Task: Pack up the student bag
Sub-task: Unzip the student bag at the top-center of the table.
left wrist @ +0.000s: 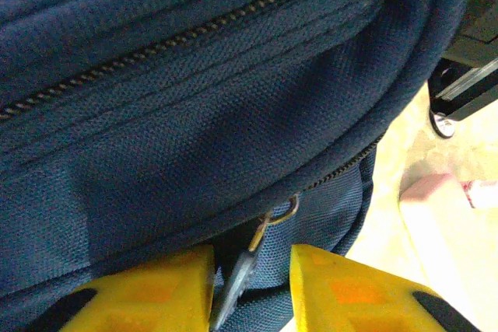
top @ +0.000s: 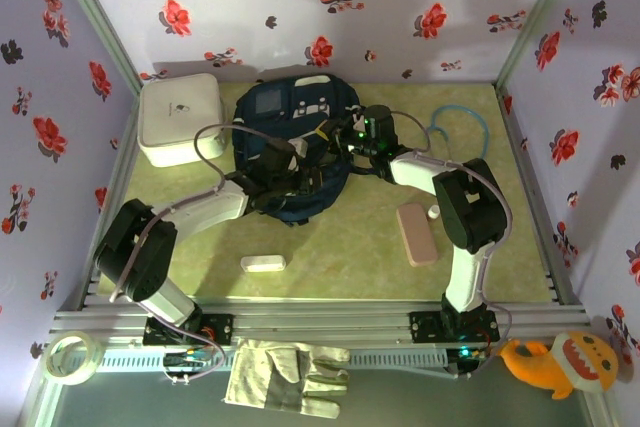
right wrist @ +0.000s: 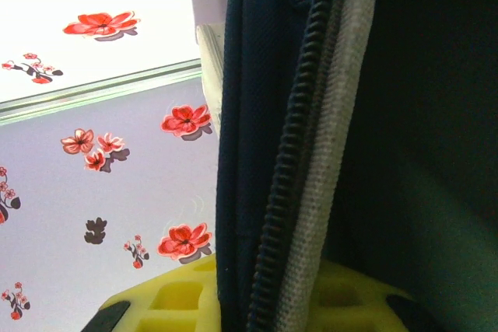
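Observation:
The student bag (top: pixel 290 112), dark navy with a grey-white front patch, lies at the middle back of the table. My left gripper (top: pixel 293 175) is at its near edge. In the left wrist view the yellow fingers (left wrist: pixel 159 289) stand slightly apart, one on each side of a dark zipper pull (left wrist: pixel 237 281) that hangs from a brass ring; the left gripper (left wrist: pixel 250 274) is not clamped on it. My right gripper (top: pixel 347 139) is at the bag's right side. In the right wrist view the right gripper (right wrist: pixel 288 289) is shut on the bag's zipper edge (right wrist: pixel 268 153), holding it upright.
A white rounded box (top: pixel 180 119) stands left of the bag. A pink case (top: pixel 416 234) lies at the front right, a small white object (top: pixel 263 263) at the front middle, and a blue cable loop (top: pixel 462 119) at the back right. Flowered walls close in the table.

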Controlling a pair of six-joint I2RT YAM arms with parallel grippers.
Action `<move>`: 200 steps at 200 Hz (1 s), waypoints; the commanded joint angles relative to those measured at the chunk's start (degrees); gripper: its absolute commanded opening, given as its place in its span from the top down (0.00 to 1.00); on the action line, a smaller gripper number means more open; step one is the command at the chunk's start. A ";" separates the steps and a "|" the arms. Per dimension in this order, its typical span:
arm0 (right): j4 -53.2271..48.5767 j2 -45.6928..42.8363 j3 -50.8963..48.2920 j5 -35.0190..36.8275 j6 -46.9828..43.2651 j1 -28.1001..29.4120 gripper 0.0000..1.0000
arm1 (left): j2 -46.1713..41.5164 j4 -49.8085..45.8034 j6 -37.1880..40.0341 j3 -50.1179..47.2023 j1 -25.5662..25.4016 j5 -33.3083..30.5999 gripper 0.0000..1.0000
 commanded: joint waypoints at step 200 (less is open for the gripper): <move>4.27 -4.54 -2.66 0.11 -2.35 -4.93 0.93 | -6.06 -2.57 5.03 -4.07 1.57 -8.38 1.00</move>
